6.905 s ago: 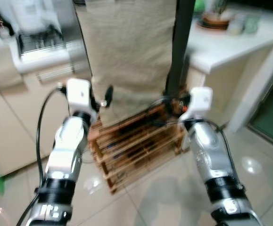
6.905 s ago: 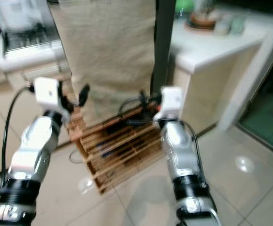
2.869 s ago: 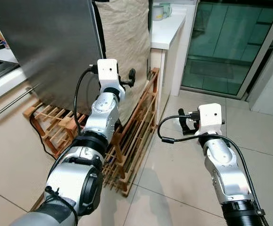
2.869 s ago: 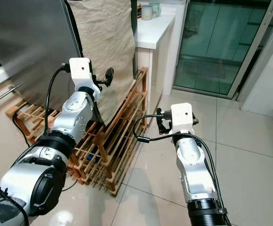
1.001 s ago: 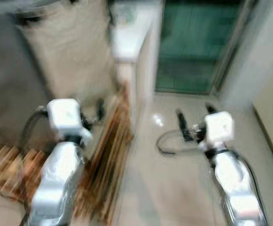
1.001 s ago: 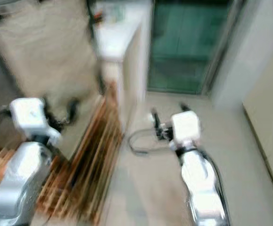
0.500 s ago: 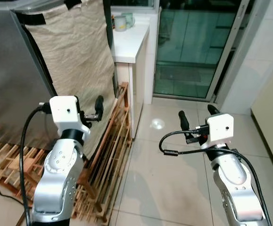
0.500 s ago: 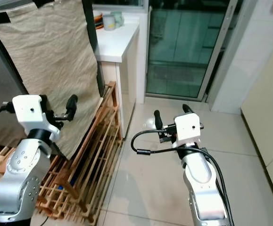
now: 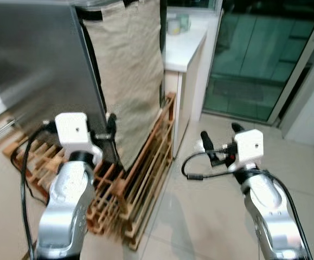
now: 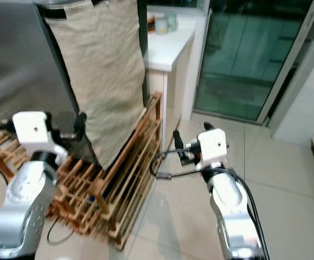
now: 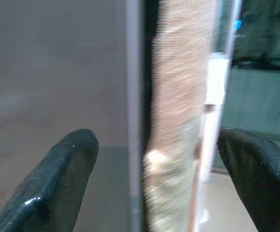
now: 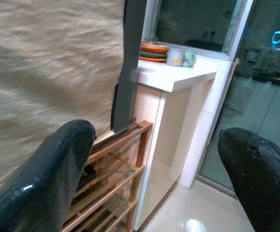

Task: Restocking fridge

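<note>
1. No readable writing or brand marks anywhere I can spot. The pictures are a bit soft.
2. I've got the left pincer point(image 9: 111, 125) raised right up against the fridge point(image 9: 34, 59), at the steel door's edge where the beige cloth point(image 9: 129, 70) hangs. Fingers are spread apart with nothing between them.
3. Left wrist view puts the grey door on one side of that pincer and the cloth straight ahead between the fingers point(image 11: 65, 176). Pretty blurry though.
4. Right pincer point(image 9: 219, 140) is held out over the tiled floor point(image 9: 211, 216), fingers apart, also empty. Forearm is bent up, with a black cable point(image 9: 192, 168) looping off the wrist.
5. Right wrist view gives more: beyond that pincer there's a white tabletop point(image 12: 176, 75) with stacked plates point(image 12: 154, 52) and two cups point(image 12: 181, 57), which the head views only show small.
6. A wooden rack point(image 9: 140, 179) sits on the floor below the left pincer, standing under the fridge.
7. Glass sliding door point(image 9: 254, 59) is past the right pincer.
</note>
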`<state>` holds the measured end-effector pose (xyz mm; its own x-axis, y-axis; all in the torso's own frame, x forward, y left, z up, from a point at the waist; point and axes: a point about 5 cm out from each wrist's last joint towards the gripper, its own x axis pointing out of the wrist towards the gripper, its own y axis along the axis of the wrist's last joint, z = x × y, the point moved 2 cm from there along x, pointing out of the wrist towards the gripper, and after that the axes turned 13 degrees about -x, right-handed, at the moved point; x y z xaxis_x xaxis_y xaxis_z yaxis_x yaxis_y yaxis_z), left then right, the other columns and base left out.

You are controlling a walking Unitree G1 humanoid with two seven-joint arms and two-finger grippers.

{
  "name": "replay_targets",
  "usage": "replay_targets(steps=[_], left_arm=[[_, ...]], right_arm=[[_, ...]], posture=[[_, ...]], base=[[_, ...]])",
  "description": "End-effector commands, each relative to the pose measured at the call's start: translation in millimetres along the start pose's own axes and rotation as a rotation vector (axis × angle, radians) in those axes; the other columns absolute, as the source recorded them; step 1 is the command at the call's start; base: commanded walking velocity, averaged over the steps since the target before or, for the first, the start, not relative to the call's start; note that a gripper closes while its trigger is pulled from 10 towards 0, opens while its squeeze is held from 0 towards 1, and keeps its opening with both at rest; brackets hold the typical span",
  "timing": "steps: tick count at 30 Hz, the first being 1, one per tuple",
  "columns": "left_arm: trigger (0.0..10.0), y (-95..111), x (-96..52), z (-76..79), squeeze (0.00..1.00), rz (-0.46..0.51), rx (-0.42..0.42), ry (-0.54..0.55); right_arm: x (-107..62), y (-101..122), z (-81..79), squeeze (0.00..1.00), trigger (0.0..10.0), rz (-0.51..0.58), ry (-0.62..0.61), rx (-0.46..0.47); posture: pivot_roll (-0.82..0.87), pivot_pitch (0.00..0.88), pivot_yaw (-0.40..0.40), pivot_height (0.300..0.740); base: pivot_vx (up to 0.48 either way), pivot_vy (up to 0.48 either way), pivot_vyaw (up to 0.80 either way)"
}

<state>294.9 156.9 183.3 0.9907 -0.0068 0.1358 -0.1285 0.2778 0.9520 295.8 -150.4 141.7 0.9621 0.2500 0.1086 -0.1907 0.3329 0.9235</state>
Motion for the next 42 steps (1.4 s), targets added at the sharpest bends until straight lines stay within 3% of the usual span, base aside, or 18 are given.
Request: replay_targets(steps=[1, 4, 7, 11, 22, 25, 26, 30, 31, 32, 33, 37, 40, 42], left_arm=[[10.0, 1.8, 4.9, 3.9, 0.00, -0.002, -0.006, -0.024], [10.0, 5.6, 10.1, 8.0, 0.00, 0.005, -0.017, -0.041], [10.0, 11.4, 25.6, 15.1, 0.00, 0.012, -0.036, -0.056], [10.0, 16.2, 42.9, 4.7, 0.00, 0.023, -0.025, 0.026], [10.0, 13.4, 48.7, 17.7, 0.00, 0.004, -0.077, -0.034], [10.0, 4.9, 50.6, 30.6, 0.00, -0.048, -0.108, -0.100], [10.0, -10.8, 53.3, 48.0, 0.00, -0.145, -0.132, -0.191], [10.0, -21.4, 59.3, 62.9, 0.00, -0.200, -0.118, -0.259], [10.0, -29.0, 67.2, 78.0, 0.00, -0.234, -0.108, -0.322], [10.0, -29.0, 67.2, 78.0, 0.00, -0.234, -0.108, -0.322], [10.0, -37.3, 72.0, 94.1, 0.00, -0.277, -0.120, -0.388], [10.0, -39.8, 76.0, 127.5, 0.00, -0.284, -0.138, -0.495], [10.0, -42.4, 67.1, 175.4, 0.00, -0.315, -0.140, -0.690], [10.0, -44.4, 62.3, 191.8, 0.00, -0.316, -0.121, -0.759]], right_arm=[[2.2, 1.0, 1.2, 0.00, 10.0, -0.003, 0.001, 0.007], [2.6, 1.8, 1.3, 0.00, 10.0, -0.001, 0.002, 0.005], [3.4, 2.3, -0.5, 0.00, 10.0, 0.001, 0.007, 0.000], [3.0, 2.2, -3.4, 0.00, 10.0, 0.002, 0.014, -0.004], [1.7, 0.5, -3.9, 0.00, 10.0, -0.006, 0.017, -0.009], [2.0, 0.4, -4.0, 0.00, 10.0, -0.007, 0.018, -0.009], [2.9, 0.5, -4.3, 0.00, 10.0, -0.008, 0.020, -0.007], [4.8, 1.8, -5.8, 0.00, 10.0, -0.004, 0.028, -0.004], [6.5, 4.4, -8.0, 0.00, 10.0, 0.003, 0.040, 0.002], [6.5, 4.4, -8.0, 0.00, 10.0, 0.003, 0.040, 0.002], [7.7, 6.5, -9.7, 0.00, 10.0, 0.009, 0.050, 0.009], [8.9, 11.4, -13.3, 0.00, 10.0, 0.023, 0.061, 0.020], [9.7, 15.0, -16.0, 0.00, 10.0, 0.034, 0.073, 0.019], [10.0, 15.8, -16.0, 0.00, 10.0, 0.036, 0.073, 0.018]], posture=[[-0.15, 0.000, 0.049, 0.740], [-0.15, 0.000, 0.049, 0.740], [-0.15, 0.000, 0.047, 0.740], [-0.16, 0.000, 0.049, 0.740], [-0.16, 0.000, 0.050, 0.740], [-0.16, 0.000, 0.048, 0.740], [-0.16, 0.000, 0.047, 0.740], [-0.17, 0.000, 0.047, 0.740], [-0.18, 0.000, 0.051, 0.740], [-0.18, 0.000, 0.051, 0.740], [-0.18, 0.000, 0.053, 0.740], [-0.20, 0.000, 0.056, 0.740], [-0.21, 0.000, 0.063, 0.740], [-0.21, 0.000, 0.065, 0.740]], base=[[0.000, 0.000, 0.00], [0.000, 0.000, 0.00], [0.000, 0.000, 0.00], [0.000, 0.000, 0.00], [0.000, 0.000, 0.00], [0.000, 0.000, 0.00], [0.000, 0.000, 0.00], [0.000, 0.000, 0.00], [0.000, 0.000, 0.00], [0.000, 0.000, 0.00], [0.000, 0.000, 0.00], [0.000, 0.000, 0.00], [0.000, 0.000, 0.00], [0.000, 0.000, 0.00]])
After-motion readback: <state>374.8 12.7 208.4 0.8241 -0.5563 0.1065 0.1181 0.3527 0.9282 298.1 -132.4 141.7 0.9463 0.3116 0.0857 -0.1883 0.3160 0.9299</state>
